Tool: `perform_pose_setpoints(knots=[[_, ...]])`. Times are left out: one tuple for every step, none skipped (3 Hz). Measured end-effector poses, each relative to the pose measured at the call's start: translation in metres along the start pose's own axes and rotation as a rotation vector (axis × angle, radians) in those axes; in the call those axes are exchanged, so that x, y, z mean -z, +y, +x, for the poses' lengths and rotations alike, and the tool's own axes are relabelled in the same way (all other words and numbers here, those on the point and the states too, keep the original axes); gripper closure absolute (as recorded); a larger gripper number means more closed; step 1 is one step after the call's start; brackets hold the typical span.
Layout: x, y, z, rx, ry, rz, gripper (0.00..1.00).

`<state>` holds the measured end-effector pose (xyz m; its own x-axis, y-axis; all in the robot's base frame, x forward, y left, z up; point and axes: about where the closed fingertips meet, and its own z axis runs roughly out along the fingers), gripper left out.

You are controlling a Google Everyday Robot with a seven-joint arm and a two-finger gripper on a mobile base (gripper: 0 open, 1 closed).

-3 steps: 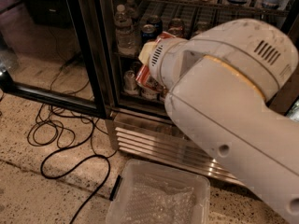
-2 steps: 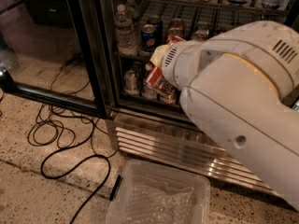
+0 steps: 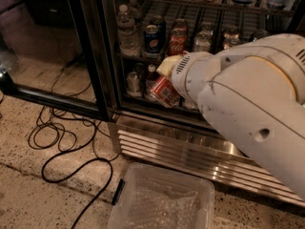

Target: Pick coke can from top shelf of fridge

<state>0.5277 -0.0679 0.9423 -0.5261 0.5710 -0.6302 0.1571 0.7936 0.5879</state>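
As the arm (image 3: 248,104) swings right and down, the pincer (image 3: 165,80) stays clamped on the tilted coke can (image 3: 163,92), now at the lower shelf of the fridge (image 3: 167,144). It doesn't look clear of the shelves yet, so the pick seems still under way

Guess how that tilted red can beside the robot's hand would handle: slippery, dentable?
The coke can, tilted close by the hand, looks smooth and glossy, so probably slippery. Its thin metal wall likely dents if squeezed. Being round, it would probably roll if dropped sideways.
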Motion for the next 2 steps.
perform_pose_setpoints(knots=[[0.0022,0.0019,0.0152,-0.030,0.037,-0.015,1.00],[0.0023,0.0021,0.0151,-0.029,0.037,-0.015,1.00]])
